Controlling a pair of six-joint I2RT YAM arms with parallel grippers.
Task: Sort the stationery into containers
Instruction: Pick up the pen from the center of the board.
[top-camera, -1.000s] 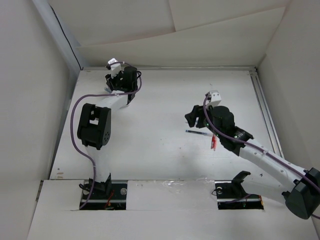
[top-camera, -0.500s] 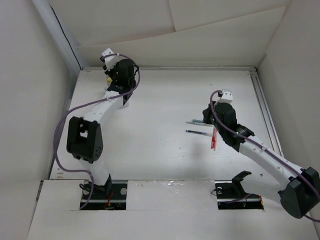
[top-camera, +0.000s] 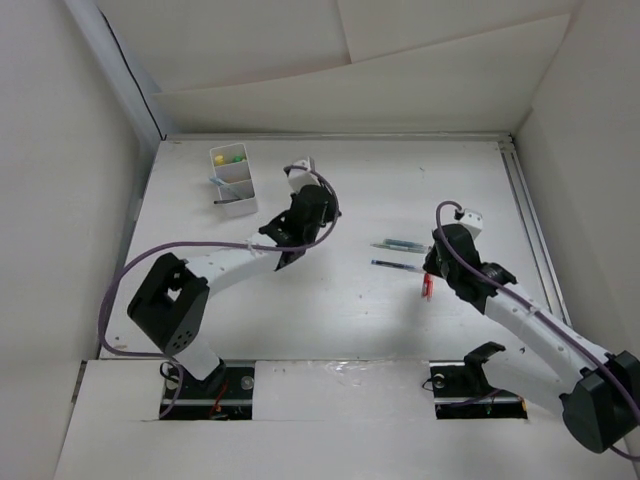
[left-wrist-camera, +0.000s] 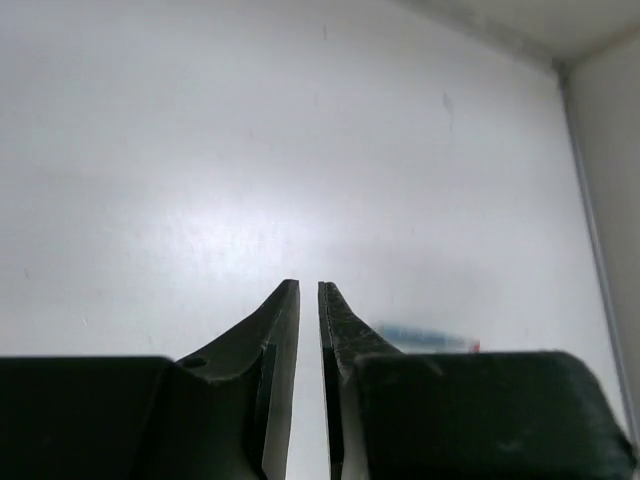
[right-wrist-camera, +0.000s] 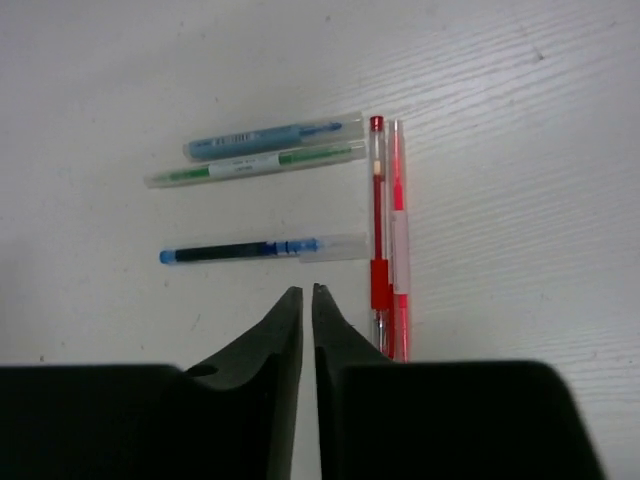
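White three-compartment box (top-camera: 238, 208), far left, upright; teal pen (right-wrist-camera: 265, 137), green pen (right-wrist-camera: 255, 165), dark blue pen (right-wrist-camera: 250, 249), two red pens (right-wrist-camera: 378, 235) lying flat, grouped.

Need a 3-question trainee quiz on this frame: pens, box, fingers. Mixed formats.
1. True or false: the right fingers hold something.
2. How many pens lie on the table in the right wrist view?
3. In the white box, which compartment holds the yellow and green pieces? A far end, B middle, C near end.
Key: 1 false, they are shut and empty. 2 five: one teal-blue, one green, one dark blue, two red. 3 A.
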